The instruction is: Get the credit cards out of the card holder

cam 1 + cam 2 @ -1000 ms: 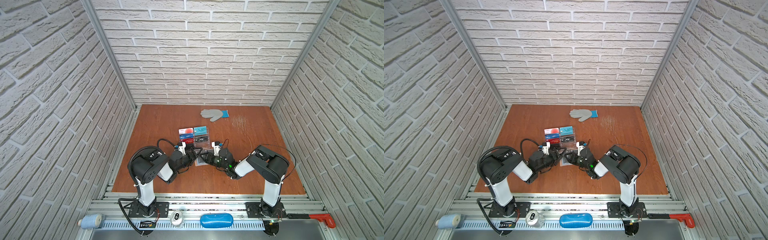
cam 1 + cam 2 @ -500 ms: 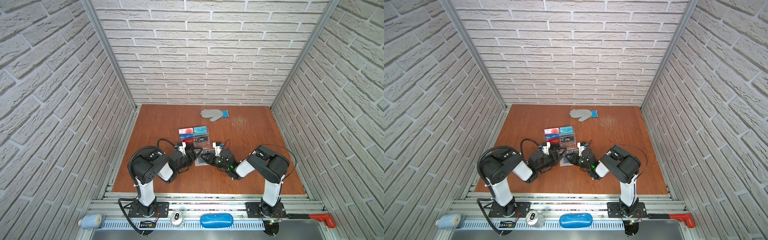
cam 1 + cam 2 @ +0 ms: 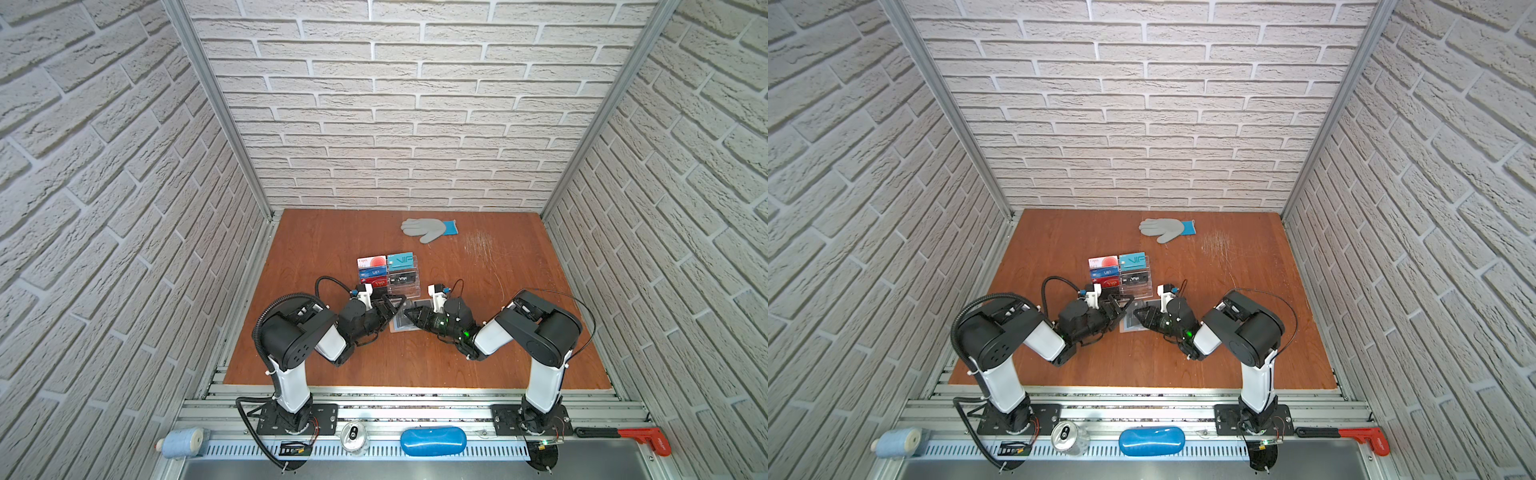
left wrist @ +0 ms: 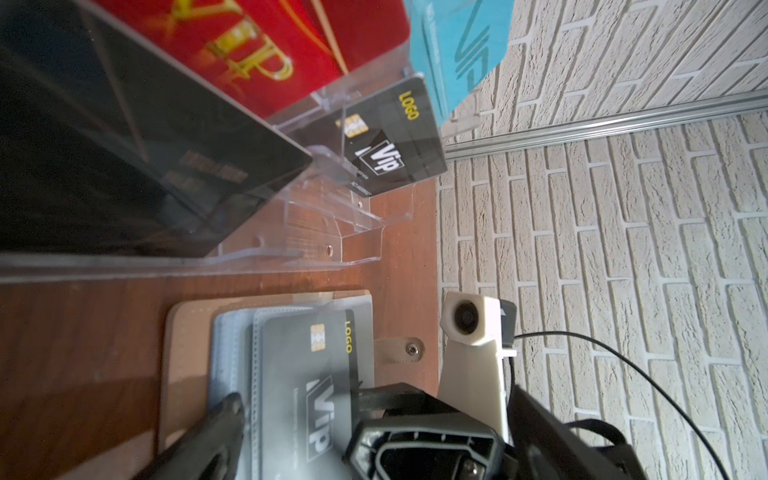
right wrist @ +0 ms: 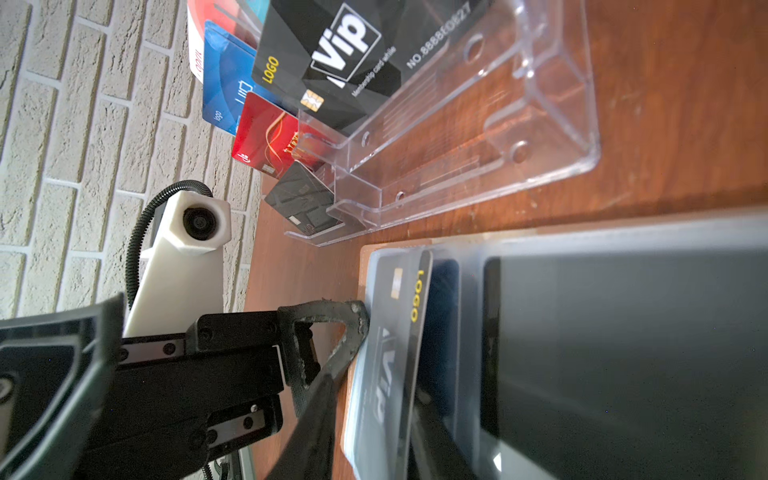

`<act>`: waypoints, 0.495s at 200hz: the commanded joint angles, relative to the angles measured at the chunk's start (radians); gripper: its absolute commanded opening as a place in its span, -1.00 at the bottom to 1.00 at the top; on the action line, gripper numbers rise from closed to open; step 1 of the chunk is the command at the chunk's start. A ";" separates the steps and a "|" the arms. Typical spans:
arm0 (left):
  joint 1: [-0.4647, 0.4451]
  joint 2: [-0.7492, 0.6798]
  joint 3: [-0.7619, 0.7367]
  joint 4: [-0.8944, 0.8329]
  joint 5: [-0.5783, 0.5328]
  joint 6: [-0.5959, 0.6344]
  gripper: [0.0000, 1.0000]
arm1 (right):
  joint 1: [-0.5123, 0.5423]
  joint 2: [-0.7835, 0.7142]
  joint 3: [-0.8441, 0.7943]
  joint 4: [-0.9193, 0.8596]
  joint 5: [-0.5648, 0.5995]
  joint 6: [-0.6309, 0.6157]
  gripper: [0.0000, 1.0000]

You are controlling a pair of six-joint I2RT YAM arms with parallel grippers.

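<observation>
black card "Vip", "LOGO", red card "VIP"

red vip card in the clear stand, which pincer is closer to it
Left. The left pincer sits at the card holder's edge, just in front of the stand column holding the red card; the right pincer is farther off, over the holder's middle.

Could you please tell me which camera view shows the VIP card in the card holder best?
The left wrist view: the VIP card faces the camera, with chip, LOGO and VIP lettering readable. The right wrist view shows it steeply foreshortened. In both top views it is a tiny dark patch, largely hidden.
</observation>
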 commanded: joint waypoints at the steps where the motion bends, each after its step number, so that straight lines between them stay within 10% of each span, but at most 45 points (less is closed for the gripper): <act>1: 0.004 0.008 -0.015 -0.133 0.005 0.025 0.96 | -0.012 -0.036 -0.018 0.057 -0.007 -0.010 -0.43; 99: 0.004 -0.009 -0.008 -0.161 0.006 0.032 0.96 | -0.036 -0.039 -0.042 0.072 -0.022 -0.008 -0.67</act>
